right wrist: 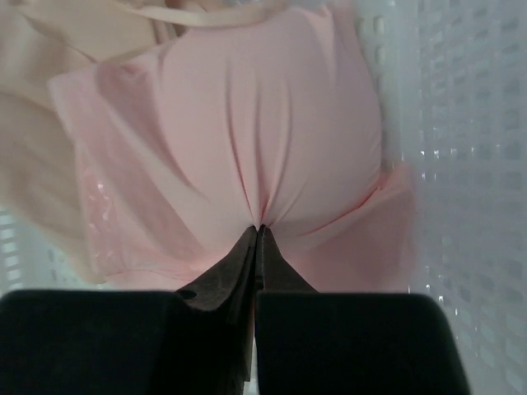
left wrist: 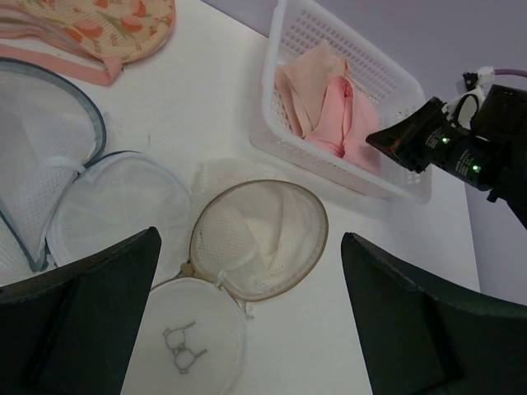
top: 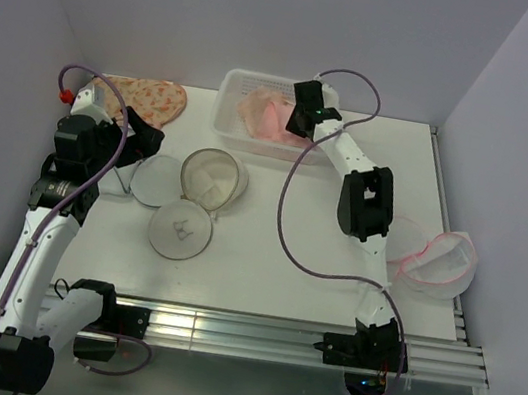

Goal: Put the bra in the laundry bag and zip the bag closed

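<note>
The pink bra [top: 269,117] [left wrist: 342,111] [right wrist: 263,123] lies in a white basket [top: 226,100] [left wrist: 272,82] at the back of the table, beside a beige garment. My right gripper [top: 293,124] [right wrist: 260,229] reaches into the basket and is shut on a pinched fold of the bra. The laundry bag [top: 213,179] [left wrist: 259,234], with its pinkish-tan zip rim, lies unzipped mid-table. Its lid [top: 180,230] [left wrist: 188,350], which bears the black line drawing, is folded out toward the near side. My left gripper [top: 142,137] [left wrist: 251,237] hovers wide open to the left of the bag, empty.
Grey-rimmed mesh bags [top: 153,179] [left wrist: 49,181] lie left of the laundry bag. A floral orange bra [top: 151,98] [left wrist: 99,25] sits at the back left. A pink-rimmed mesh bag [top: 436,262] lies at the table's right edge. Walls close in on three sides.
</note>
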You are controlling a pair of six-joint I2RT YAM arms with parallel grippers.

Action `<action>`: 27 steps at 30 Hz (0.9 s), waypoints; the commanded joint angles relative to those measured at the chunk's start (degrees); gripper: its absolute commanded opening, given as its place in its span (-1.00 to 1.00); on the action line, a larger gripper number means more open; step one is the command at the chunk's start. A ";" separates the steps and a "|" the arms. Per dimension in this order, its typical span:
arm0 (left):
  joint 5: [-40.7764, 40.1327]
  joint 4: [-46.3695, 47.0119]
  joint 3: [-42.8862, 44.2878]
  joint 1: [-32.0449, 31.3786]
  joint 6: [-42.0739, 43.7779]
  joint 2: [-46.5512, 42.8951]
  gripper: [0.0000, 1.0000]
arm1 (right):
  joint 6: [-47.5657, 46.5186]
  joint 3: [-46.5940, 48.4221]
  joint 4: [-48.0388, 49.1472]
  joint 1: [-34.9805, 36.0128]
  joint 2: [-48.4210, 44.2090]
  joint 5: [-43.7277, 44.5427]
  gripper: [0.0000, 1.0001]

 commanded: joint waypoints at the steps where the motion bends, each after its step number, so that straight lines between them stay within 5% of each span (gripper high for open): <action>1: 0.82 2.30 0.23 0.29 -0.37 0.11 0.98 | -0.84 -0.81 4.62 1.18 -9.90 1.88 -1.00; 15: 0.90 2.30 0.14 0.29 -0.28 -0.07 0.98 | -3.04 -5.29 7.78 3.55 -25.82 4.25 -1.00; 27: 1.43 2.48 0.23 0.29 -0.28 -0.86 0.98 | -6.21 -21.72 11.56 10.84 -48.14 11.19 -1.00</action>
